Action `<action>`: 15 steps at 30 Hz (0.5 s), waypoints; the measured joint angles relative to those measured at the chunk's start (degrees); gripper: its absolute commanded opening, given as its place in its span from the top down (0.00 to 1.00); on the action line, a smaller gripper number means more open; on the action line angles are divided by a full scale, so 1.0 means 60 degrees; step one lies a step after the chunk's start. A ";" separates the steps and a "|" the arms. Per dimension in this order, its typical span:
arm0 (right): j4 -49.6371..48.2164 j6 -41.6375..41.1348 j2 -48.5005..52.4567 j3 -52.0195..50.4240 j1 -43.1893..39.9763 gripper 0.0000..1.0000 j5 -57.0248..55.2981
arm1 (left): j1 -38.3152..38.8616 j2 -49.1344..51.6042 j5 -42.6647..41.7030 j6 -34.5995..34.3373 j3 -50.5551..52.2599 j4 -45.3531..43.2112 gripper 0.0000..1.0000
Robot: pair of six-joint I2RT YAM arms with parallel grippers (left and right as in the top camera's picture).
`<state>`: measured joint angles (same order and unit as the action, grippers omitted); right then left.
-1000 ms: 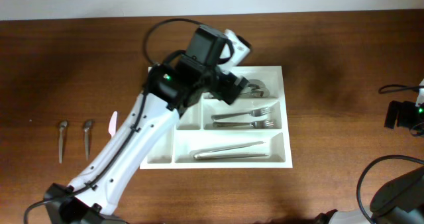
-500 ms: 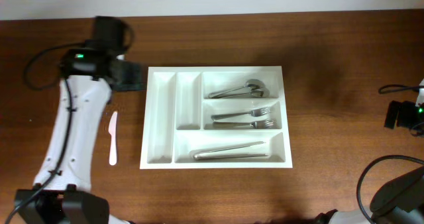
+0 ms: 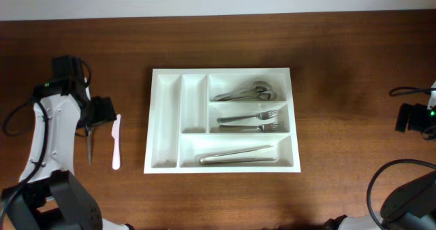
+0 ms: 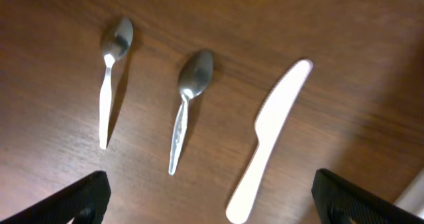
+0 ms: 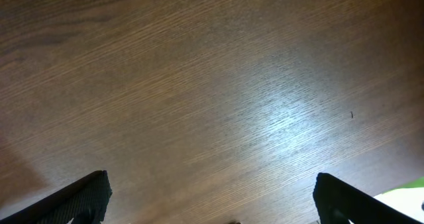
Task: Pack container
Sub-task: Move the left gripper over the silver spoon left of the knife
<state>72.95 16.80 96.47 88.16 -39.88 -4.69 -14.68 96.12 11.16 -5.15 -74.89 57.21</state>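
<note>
The container lies flat in the middle of the tabletop, its two narrow upright compartments toward the left edge and its three long crosswise ones toward the right, so either arm can reach in from its own side. It is already sorted by kind: metal spoons in the crosswise bay nearest the far edge, forks in the middle one, and long, knife-like metal pieces in the bay nearest the front edge; both narrow compartments look bare. Three loose pieces lie well apart from it, toward the left edge: two small spoons side by side, one and its neighbour, and a white plastic knife beside them, on the side nearer the container. All three lie roughly parallel with gaps between them, which leaves room for fingers to come down around a single handle. The left gripper hangs over this group with its jaws spread wide and nothing between them, seemingly lining up on one of these pieces. The right gripper is parked over bare wood near the right edge, jaws likewise wide apart and holding nothing, probably kept clear because the remaining pieces sit on the other arm's side.
</note>
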 measured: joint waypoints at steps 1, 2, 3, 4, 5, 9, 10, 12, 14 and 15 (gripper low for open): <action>0.0000 -0.0007 0.0000 0.0000 0.0000 0.01 0.0000 | -0.0098 0.0000 -0.0018 0.0036 0.0186 -0.0182 0.01; 0.0000 -0.0007 0.0000 0.0000 0.0000 0.01 0.0000 | -0.0193 0.0000 -0.0044 0.0073 0.0353 -0.0302 0.01; 0.0000 -0.0007 0.0000 0.0000 0.0000 0.01 0.0000 | -0.0277 0.0000 -0.0051 0.0109 0.0481 -0.0382 0.01; 0.0000 0.0000 0.0000 0.0000 0.0000 0.01 0.0000 | -0.0353 0.0000 -0.0098 0.0189 0.0572 -0.0433 0.01; 0.0000 0.0000 0.0000 0.0000 0.0000 0.01 0.0000 | -0.0441 0.0000 -0.0215 0.0350 0.0637 -0.0459 0.01; 0.0000 -0.0004 0.0000 0.0000 0.0000 0.01 0.0000 | -0.0714 0.0000 -0.0841 0.1421 0.0699 -0.0627 0.01; 0.0000 0.0000 0.0000 0.0000 0.0000 0.01 0.0000 | -0.0769 0.0000 -0.0922 0.1654 0.0699 -0.0721 0.01; 0.0000 -0.0004 0.0000 0.0000 0.0000 0.01 0.0000 | -0.0900 0.0000 -0.1107 0.2058 0.0703 -0.1031 0.01; 0.0000 0.0000 0.0000 0.0000 0.0000 0.01 0.0000 | -0.1038 0.0000 -0.1191 0.2259 0.0703 -0.1195 0.01; 0.0000 -0.0007 0.0000 0.0000 0.0000 0.01 0.0000 | -0.1137 0.0000 -0.1224 0.2342 0.0703 -0.1220 0.01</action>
<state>72.95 16.75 96.47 88.16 -39.88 -4.69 -21.50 96.12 3.81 8.91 -70.67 49.89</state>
